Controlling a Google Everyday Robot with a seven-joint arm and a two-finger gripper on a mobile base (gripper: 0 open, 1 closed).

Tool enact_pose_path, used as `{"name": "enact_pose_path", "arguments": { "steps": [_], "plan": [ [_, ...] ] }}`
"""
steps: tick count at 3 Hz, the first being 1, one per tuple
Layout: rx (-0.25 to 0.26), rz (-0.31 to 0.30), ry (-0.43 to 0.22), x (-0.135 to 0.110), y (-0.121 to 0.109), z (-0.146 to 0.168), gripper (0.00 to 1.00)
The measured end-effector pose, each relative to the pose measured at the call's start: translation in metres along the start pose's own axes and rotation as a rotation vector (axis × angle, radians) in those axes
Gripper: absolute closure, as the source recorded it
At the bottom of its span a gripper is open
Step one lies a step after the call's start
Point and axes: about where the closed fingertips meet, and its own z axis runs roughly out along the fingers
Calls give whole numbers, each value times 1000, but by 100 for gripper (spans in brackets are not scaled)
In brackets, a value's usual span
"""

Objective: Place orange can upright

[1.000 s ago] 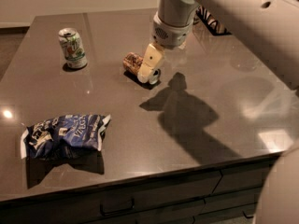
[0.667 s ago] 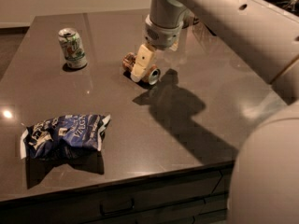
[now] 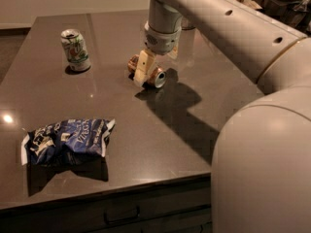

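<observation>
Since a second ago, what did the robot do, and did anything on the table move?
The arm swung left in the picture and nearer the camera, so the hand slid slightly left over the orange can. That can lies on its side in the same spot. The white-and-green can and the blue bag stayed put.

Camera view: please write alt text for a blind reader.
The robot's hand is at the orange can, which lies on its side on the table. A white-and-green can stands upright far left; a crumpled blue bag lies near the front edge.
</observation>
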Motion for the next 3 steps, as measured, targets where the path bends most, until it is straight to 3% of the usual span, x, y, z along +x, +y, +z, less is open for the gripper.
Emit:
{"name": "enact_pose_path", "arguments": {
  "steps": [2,3],
  "plan": [
    [3,-34,14,-5,5,-1,58],
    [17,-134,-12,-2,7,-17,82]
  ]
}}
